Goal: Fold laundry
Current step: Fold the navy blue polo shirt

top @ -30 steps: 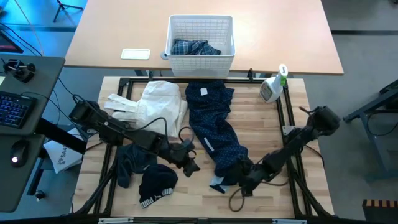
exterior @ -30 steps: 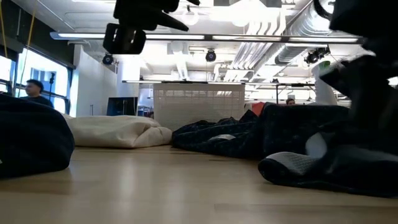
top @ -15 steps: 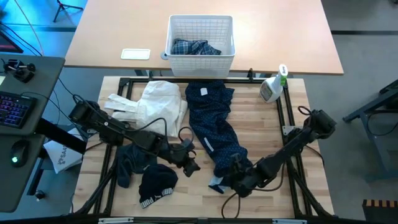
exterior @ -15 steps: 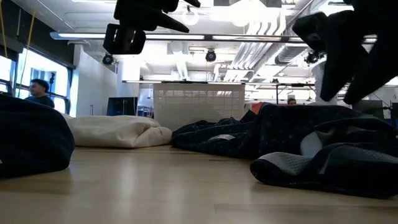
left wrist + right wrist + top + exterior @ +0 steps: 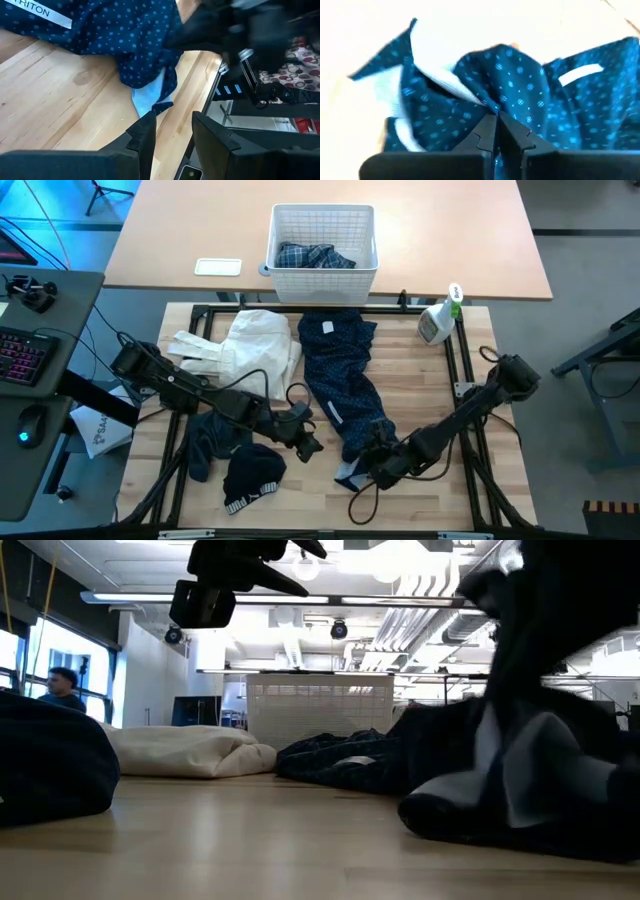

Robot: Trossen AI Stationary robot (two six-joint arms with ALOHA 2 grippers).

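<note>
- Wooden bench (image 5: 420,395) under both arms carries the loose laundry; behind it you see one white lattice basket (image 5: 322,268) on a second table, with one blue-and-white plaid shirt (image 5: 313,256) inside.
- You have one navy dotted shirt (image 5: 340,375) running down the bench's middle, one cream garment (image 5: 250,345) beside it, and two dark pieces (image 5: 235,460) near the front left.
- One spray bottle (image 5: 438,320) stands at the bench's back right.
- Your right claw (image 5: 496,131) is pinched fully together on a fold at the navy dotted shirt's near end.
- Your left claw (image 5: 172,131) hovers partly open beside that hem, holding nothing.
</note>
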